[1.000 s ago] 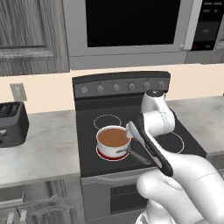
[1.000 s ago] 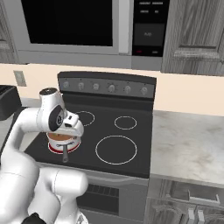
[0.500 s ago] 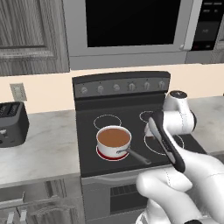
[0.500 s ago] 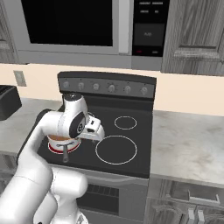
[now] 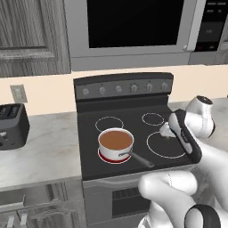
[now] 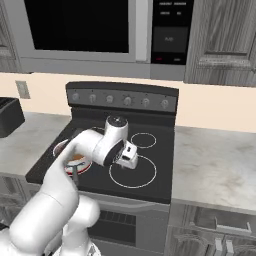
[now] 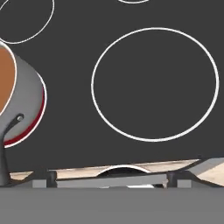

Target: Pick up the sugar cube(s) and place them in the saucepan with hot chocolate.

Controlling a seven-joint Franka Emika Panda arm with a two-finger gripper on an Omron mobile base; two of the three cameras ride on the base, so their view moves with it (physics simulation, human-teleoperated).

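The saucepan with hot chocolate (image 5: 115, 153) stands on the stove's front left burner, brown liquid inside, its dark handle pointing toward the front. In the right base view my arm covers most of the saucepan (image 6: 81, 168). My gripper (image 5: 165, 132) (image 6: 128, 158) hangs open over the front right burner, to the right of the pan and apart from it. In the hand view the fingertips (image 7: 51, 177) stand wide apart with nothing between them, and the pan's wall (image 7: 30, 94) is at the left edge. The sugar cube is out of view.
A black stovetop (image 5: 133, 129) carries several ringed burners, with the front right ring (image 7: 155, 83) under my hand. A dark toaster (image 5: 11, 127) sits on the left counter. Marble counter (image 6: 215, 160) spreads to the right. A microwave (image 5: 133, 22) hangs overhead.
My arm has swung to the right, from above the saucepan to above the front right burner. The gripper stayed open. The saucepan has not moved.
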